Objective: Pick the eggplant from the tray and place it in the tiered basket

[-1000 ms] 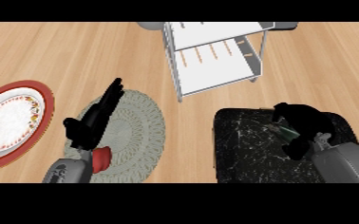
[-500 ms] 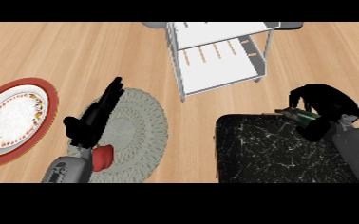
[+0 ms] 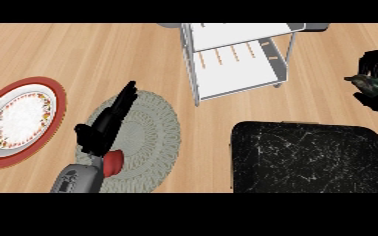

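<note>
The dark marbled tray (image 3: 303, 155) lies at the lower right with nothing visible on it. My right hand (image 3: 369, 65) shows at the view's right edge, above the tray and right of the tiered basket (image 3: 236, 55). Its fingers curl round the eggplant (image 3: 362, 81), of which only a dark greenish end shows; the rest is hidden or cut off by the edge. The white metal-framed basket stands at the top centre, apart from the hand. My left hand (image 3: 107, 122) rests open over the grey mat, fingers straight.
A round grey woven mat (image 3: 151, 135) lies under the left hand. A red-rimmed plate (image 3: 26, 115) sits at the left edge. Bare wooden counter (image 3: 325, 105) lies between basket, tray and right hand.
My right hand has lifted off the tray with the eggplant and moved up and to the right, now partly out of view. The left hand has stayed still.
</note>
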You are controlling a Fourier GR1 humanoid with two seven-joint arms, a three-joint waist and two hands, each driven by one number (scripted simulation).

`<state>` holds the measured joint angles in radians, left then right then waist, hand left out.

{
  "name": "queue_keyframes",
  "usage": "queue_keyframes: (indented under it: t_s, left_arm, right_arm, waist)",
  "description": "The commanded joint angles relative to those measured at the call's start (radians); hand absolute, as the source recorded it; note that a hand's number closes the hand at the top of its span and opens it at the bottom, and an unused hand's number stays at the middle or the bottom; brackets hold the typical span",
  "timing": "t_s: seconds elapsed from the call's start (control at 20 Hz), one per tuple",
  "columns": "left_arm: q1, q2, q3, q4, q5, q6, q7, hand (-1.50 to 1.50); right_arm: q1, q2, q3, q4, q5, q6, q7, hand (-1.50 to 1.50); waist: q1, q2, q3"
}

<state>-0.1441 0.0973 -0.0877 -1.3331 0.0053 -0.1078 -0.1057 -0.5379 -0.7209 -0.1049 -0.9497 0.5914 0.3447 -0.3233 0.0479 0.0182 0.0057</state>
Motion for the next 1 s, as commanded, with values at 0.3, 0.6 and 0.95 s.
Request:
queue_keyframes:
  t_s: [0.3, 0.6, 0.95]
  left_arm:
    - [0.005, -0.013, -0.006, 0.001, -0.009, 0.004, 0.012, 0.0]
    - [0.082, -0.007, -0.005, -0.047, -0.022, 0.016, -0.01, 0.0]
    - [0.052, 0.027, 0.024, -0.059, 0.006, -0.027, 0.024, 0.0]
  right_arm:
    - [-0.35, -0.024, -0.111, 0.232, -0.134, 0.135, -0.159, 1.5]
    - [-0.563, 0.061, -0.104, 0.266, -0.135, 0.149, 0.037, 1.5]
    - [-0.745, 0.179, -0.088, 0.361, -0.125, 0.143, 0.197, 1.5]
  waist:
    - [-0.021, -0.012, -0.006]
    - [-0.02, -0.016, -0.006]
    - [-0.018, -0.015, -0.006]
